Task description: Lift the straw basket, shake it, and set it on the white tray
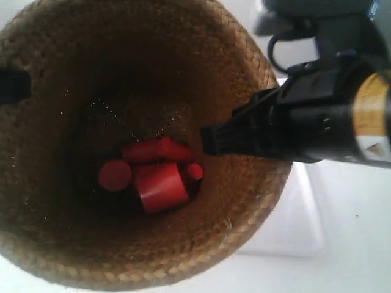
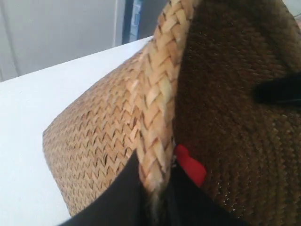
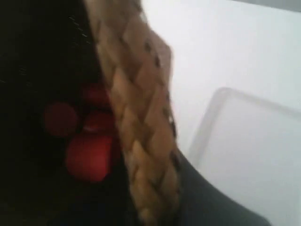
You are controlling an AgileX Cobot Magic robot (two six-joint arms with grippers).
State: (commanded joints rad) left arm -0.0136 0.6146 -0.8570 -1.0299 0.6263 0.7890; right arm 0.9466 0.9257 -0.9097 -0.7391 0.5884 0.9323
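Observation:
The straw basket [image 1: 55, 55] fills the exterior view, seen from above, with its dark inside showing. Several red blocks [image 1: 156, 177] lie on its bottom. My right gripper [image 1: 220, 137] reaches over the rim from the exterior view's right and is shut on the rim [image 3: 141, 141], one finger inside and one outside. My left gripper [image 2: 155, 200] is shut on the opposite rim [image 2: 160, 94]; it shows only as a black tip [image 1: 12, 85] in the exterior view. The white tray [image 1: 299, 226] lies lower right of the basket, partly hidden by it.
White tabletop [image 2: 33, 122] spreads beneath and around the basket. A grey wall [image 2: 56, 28] and a blue-edged upright [image 2: 136, 19] stand beyond the table's far edge. The right arm's black body [image 1: 330, 116] crosses above the tray.

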